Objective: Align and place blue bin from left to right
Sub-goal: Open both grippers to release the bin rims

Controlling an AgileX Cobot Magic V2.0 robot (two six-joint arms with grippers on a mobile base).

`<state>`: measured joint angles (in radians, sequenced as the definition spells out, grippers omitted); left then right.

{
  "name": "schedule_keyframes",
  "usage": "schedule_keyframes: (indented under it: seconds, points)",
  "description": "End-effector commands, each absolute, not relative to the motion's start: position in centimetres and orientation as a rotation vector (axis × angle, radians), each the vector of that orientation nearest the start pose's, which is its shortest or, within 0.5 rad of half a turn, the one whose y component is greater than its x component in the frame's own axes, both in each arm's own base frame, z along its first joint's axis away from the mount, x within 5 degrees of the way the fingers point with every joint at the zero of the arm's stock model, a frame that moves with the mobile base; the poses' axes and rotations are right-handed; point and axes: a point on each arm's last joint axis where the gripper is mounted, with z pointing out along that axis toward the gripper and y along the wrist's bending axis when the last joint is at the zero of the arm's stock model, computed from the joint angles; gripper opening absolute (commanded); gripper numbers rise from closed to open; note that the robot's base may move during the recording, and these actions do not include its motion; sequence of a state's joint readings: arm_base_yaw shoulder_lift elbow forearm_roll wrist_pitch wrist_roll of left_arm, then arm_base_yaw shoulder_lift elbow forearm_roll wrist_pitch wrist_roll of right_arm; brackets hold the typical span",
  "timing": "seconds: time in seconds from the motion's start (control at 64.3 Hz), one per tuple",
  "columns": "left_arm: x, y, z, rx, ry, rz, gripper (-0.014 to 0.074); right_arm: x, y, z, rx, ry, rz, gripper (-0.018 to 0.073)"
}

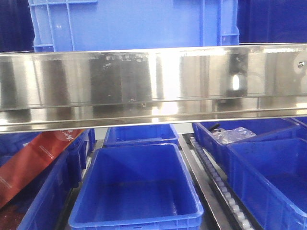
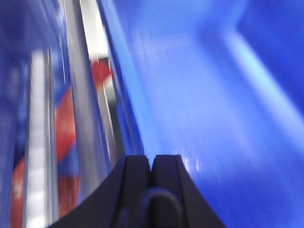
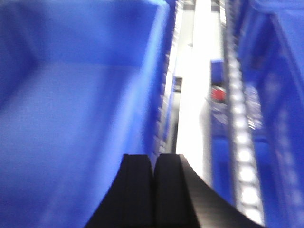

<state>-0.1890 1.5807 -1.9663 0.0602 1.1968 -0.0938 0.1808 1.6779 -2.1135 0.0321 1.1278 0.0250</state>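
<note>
We have the empty blue bin (image 1: 136, 191) sitting on the lower level in the middle of the front view, below the steel shelf edge (image 1: 153, 81); a second bin (image 1: 140, 134) stands just behind it, a bin with a clear plastic bag (image 1: 233, 135) lies to its right across the roller track (image 1: 218, 184), and a red packet (image 1: 33, 160) leans in the bins to its left.

Neither arm shows in the front view; each wrist view looks along one side wall of a blue bin, probably this one. The left hand (image 2: 152, 164) is clenched with its fingers pressed together on nothing, hovering at the bin's left wall (image 2: 126, 85); the right hand (image 3: 154, 164) is likewise clenched and empty, at the right wall (image 3: 159, 80). Both wrist views are blurred, so we cannot tell whether the fingertips touch the rim.

We judge the step to be getting hold of the bin from both sides; to do it well we should part both hands before closing on the rims, take hold at matching points along the two walls so the bin stays level, lift together without twisting, keep low enough to pass under the steel shelf edge, and keep the right wall off the roller track.
</note>
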Motion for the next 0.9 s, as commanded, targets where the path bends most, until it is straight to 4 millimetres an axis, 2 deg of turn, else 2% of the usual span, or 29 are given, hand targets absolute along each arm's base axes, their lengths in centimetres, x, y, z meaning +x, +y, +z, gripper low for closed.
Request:
schedule_keyframes:
  seconds: [0.0,0.14,0.389,0.467,0.513,0.669,0.778,0.887]
  points:
    - [29.4,-5.2,48.6,0.112,2.183,-0.084,-0.0111,32.5,5.9,50.1,-0.170,2.095,0.126,-0.0069]
    - [25.5,-4.5,47.6,0.117,2.023,-0.099,-0.0111,29.9,5.5,49.5,-0.161,1.996,0.134,-0.0069]
    - [18.5,-3.3,43.5,0.125,1.805,-0.124,-0.0111,23.9,4.4,46.6,-0.165,1.812,0.130,-0.0069]
    - [16.5,-2.9,41.9,0.128,1.747,-0.129,-0.0111,21.8,4.0,44.4,-0.192,1.789,0.108,-0.0069]
    - [15.1,-2.6,39.9,0.138,1.722,-0.119,-0.0111,20.0,3.6,43.4,-0.200,1.758,0.095,-0.0069]
    - [11.0,-1.9,35.5,0.158,1.605,-0.110,-0.0111,15.6,2.8,38.9,-0.192,1.690,0.098,-0.0069]
    - [9.0,-1.6,32.3,0.159,1.554,-0.119,-0.0111,12.4,2.2,35.3,-0.184,1.617,0.101,-0.0069]
    - [7.9,-1.4,29.9,0.160,1.533,-0.123,-0.0111,10.1,1.8,31.7,-0.179,1.575,0.103,-0.0069]
